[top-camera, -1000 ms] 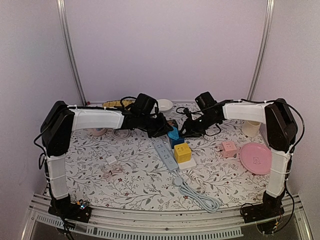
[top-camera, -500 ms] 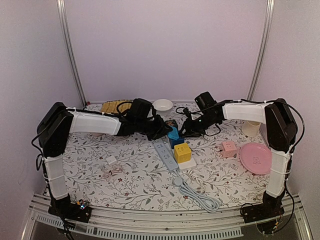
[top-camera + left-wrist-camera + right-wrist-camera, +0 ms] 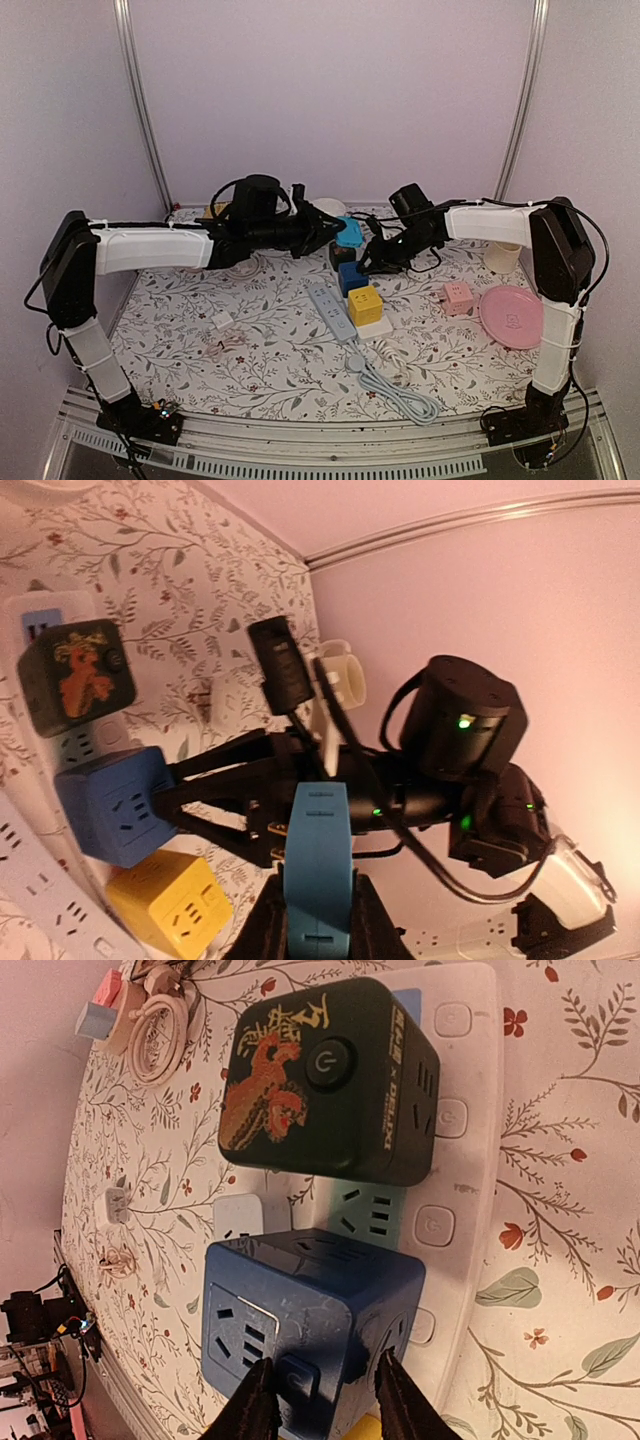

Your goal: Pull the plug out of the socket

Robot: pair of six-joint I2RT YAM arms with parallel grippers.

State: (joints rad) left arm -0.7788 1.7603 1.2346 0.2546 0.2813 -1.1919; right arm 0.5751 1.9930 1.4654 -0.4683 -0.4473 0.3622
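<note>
**Overhead view, centre.** The left end effector [image 3: 333, 231] is clenched on the light blue plastic plug [image 3: 349, 232]. It holds the plug in the air above the floral-patterned desk [image 3: 270, 350], apart from the dark blue cube socket [image 3: 352, 278] just below it in the frame. The right end effector [image 3: 326, 1380] has its fingertips at one side of that cube. The cube sits on a long white power strip [image 3: 332, 310]. A black cube socket with an orange dragon print [image 3: 330, 1080] lies above it in the frame and a yellow cube socket [image 3: 365, 304] below.

**Right of frame.** A pink cube socket [image 3: 457, 297] lies beside a round pink plate [image 3: 511, 316].
</note>
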